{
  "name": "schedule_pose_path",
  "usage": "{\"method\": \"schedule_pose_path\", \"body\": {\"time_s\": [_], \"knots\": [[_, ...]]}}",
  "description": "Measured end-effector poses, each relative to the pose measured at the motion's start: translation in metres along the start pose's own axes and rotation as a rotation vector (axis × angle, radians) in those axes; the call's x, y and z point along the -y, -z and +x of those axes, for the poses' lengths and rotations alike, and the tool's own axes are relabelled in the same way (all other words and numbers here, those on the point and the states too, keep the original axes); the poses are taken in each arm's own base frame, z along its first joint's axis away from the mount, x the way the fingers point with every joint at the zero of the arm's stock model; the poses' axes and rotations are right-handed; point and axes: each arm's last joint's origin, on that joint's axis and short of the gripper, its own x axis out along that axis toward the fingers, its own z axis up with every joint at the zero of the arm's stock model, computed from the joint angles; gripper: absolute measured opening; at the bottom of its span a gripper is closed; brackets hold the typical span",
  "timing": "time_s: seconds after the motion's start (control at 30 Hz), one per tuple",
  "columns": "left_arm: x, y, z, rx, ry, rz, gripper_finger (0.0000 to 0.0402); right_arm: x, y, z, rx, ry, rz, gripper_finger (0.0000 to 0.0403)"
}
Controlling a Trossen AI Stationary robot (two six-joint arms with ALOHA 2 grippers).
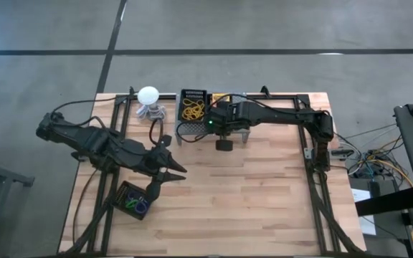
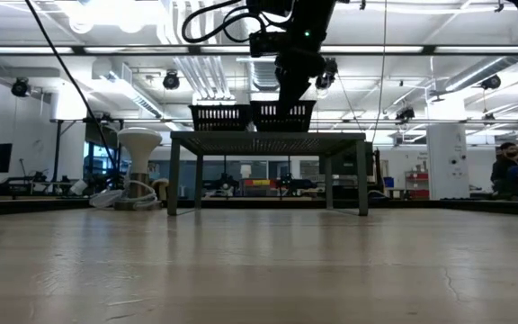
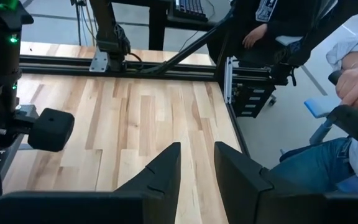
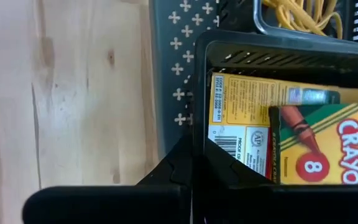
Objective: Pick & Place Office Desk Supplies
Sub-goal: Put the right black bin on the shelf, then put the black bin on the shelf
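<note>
Two yellow-and-green crayon boxes [image 4: 328, 143] lie in a black mesh basket [image 4: 229, 50] on top of the grey perforated stand [image 2: 268, 139]. A neighbouring basket holds yellowish rubber bands [image 1: 192, 109]. My right gripper [image 4: 191, 171] is shut and points steeply down over the crayon basket's side wall. Green, blue and purple loops [image 1: 136, 205] lie in a small black tray [image 1: 124, 192] at the near left. My left gripper [image 3: 197, 168] hovers open above the table beside that tray, with nothing between its fingers. My right gripper's shut fingertips stand at the rim of the crayon basket's side wall [image 4: 199, 124], coming from above. That wall runs down into the line between the two fingers. I cannot tell whether they touch it.
A white ball-topped object [image 1: 148, 97] stands at the far left beside the stand. Bare wood table [image 1: 264, 193] stretches from the stand to the near edge. A seated person's hand [image 3: 353, 81] shows beyond the table's right edge.
</note>
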Motion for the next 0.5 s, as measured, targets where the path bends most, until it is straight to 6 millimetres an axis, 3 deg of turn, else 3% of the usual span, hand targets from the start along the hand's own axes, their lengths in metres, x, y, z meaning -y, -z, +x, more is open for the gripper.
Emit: {"method": "schedule_pose_path", "body": {"time_s": [0.2, 0.5], "knots": [[0.0, 0.002, 0.0, -0.016, -0.004, 0.003, 0.0102, 0.0, 0.0, 0.0, 0.006, 0.007, 0.016, 0.0026], [-0.001, 0.002, 0.0, -0.021, -0.006, 0.004, 0.0102, 0.003, 0.0, -0.012, 0.046, 0.015, 0.027, 0.01]]}}
